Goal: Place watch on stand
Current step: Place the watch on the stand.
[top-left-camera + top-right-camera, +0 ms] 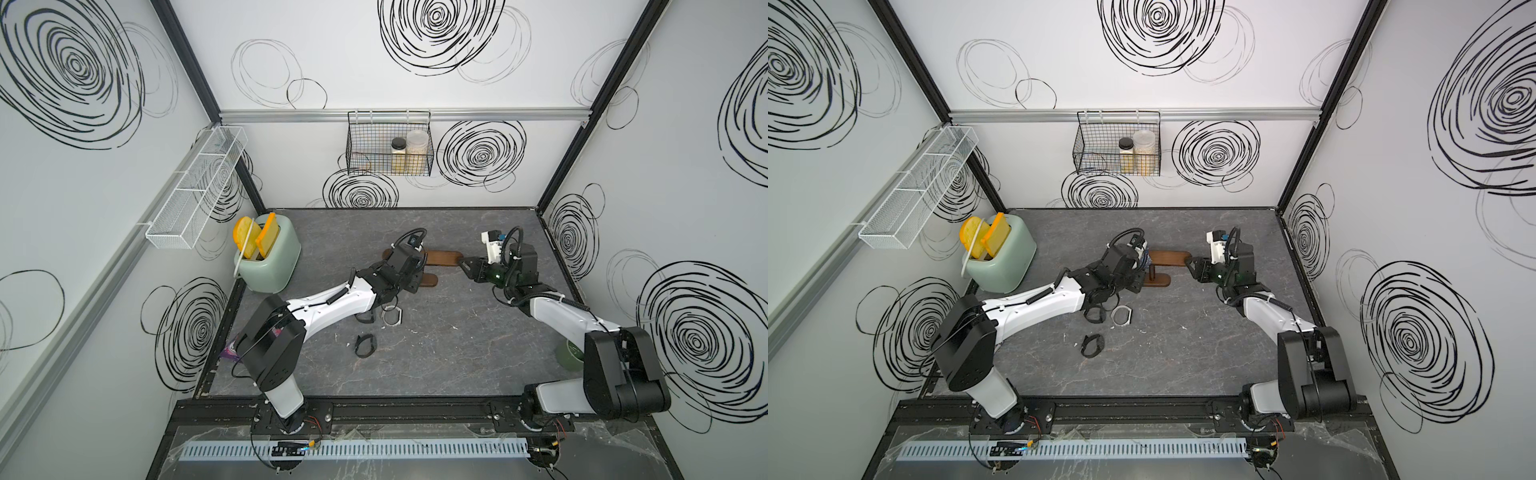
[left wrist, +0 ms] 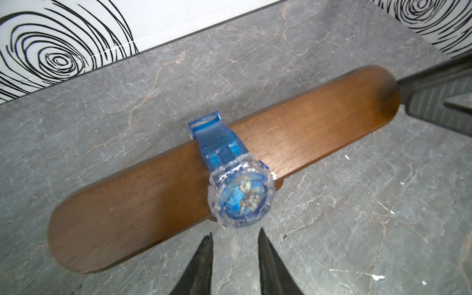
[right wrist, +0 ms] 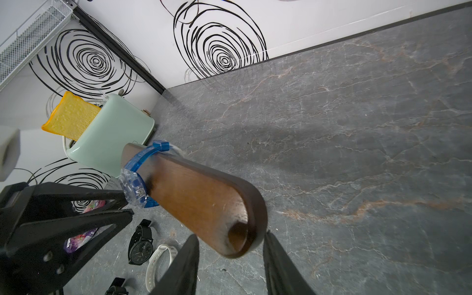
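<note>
The blue watch (image 2: 242, 199) on the stand (image 2: 115, 217) looks light, slick: take its case; left gripper (image 2: 236, 232) hangs part-open, empty; right gripper (image 3: 230, 234) straddles the stand's end, grip unclear.

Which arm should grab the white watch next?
Left, probably: the left gripper is open, empty and nearest the white rubbery watch; the right gripper grips the dark brown wooden T-shaped stand.

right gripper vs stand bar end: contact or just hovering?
Touching. Right wrist view: the stand has its bar end between the fingers of the right gripper, one finger flush against the rounded edge, no gap.
</note>
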Robot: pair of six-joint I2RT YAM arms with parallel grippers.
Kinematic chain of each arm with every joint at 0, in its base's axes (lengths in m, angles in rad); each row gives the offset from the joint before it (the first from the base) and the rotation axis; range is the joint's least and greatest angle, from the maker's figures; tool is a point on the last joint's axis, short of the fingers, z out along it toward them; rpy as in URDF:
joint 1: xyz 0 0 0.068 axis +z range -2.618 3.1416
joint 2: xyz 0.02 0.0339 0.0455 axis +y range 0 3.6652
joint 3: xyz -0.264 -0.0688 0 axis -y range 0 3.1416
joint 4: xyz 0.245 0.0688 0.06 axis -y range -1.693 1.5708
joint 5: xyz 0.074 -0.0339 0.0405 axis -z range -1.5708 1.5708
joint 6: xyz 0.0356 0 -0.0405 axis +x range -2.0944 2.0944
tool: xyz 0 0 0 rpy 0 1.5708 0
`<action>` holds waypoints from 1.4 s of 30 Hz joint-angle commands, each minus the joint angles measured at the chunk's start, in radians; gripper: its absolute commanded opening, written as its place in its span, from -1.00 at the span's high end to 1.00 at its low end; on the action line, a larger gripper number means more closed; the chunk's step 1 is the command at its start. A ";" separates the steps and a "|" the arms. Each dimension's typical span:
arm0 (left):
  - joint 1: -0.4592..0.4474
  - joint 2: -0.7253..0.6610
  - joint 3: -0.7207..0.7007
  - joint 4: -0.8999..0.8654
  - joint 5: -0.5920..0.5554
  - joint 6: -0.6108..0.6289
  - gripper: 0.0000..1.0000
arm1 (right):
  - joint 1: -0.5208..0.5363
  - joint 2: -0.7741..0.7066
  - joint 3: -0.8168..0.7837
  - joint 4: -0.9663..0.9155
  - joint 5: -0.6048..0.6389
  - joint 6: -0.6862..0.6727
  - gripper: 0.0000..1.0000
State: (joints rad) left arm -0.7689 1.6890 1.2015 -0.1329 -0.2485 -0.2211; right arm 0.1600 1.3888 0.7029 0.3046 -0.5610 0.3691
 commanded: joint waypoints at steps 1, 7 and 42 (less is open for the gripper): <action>-0.008 0.009 0.029 0.025 -0.051 -0.009 0.29 | 0.004 0.008 -0.006 0.005 -0.002 -0.012 0.12; -0.007 0.019 0.045 0.034 -0.067 -0.001 0.27 | 0.004 0.007 -0.007 0.004 -0.002 -0.012 0.12; 0.031 -0.243 -0.084 -0.052 -0.053 -0.049 0.19 | 0.003 -0.043 -0.013 -0.044 0.019 -0.036 0.05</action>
State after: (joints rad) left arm -0.7597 1.5043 1.1721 -0.1520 -0.3164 -0.2287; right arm 0.1604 1.3792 0.6991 0.2836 -0.5491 0.3584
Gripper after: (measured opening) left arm 0.407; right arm 0.471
